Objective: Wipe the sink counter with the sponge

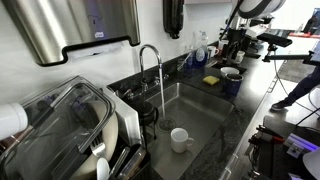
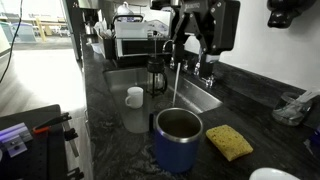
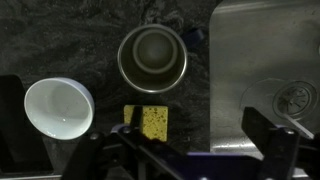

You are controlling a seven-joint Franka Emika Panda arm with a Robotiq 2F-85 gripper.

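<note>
The yellow sponge [image 2: 229, 141] lies flat on the dark speckled sink counter [image 2: 105, 120], next to a blue steel tumbler [image 2: 177, 135]. In the wrist view the sponge [image 3: 155, 121] sits just below the tumbler [image 3: 152, 57], under my left finger. It also shows far off in an exterior view [image 1: 211, 80]. My gripper [image 3: 192, 125] is open and empty, and hangs well above the counter [image 3: 60, 40] at the basin's edge. It shows in both exterior views [image 2: 192, 50] [image 1: 238, 50].
The steel sink basin [image 2: 195, 97] with its faucet [image 1: 150, 60] lies beside the sponge. A white mug [image 2: 135, 96] and a French press [image 2: 157, 72] stand in the basin. A white bowl [image 3: 58, 108] sits near the sponge. A dish rack [image 1: 70, 130] fills the counter's other end.
</note>
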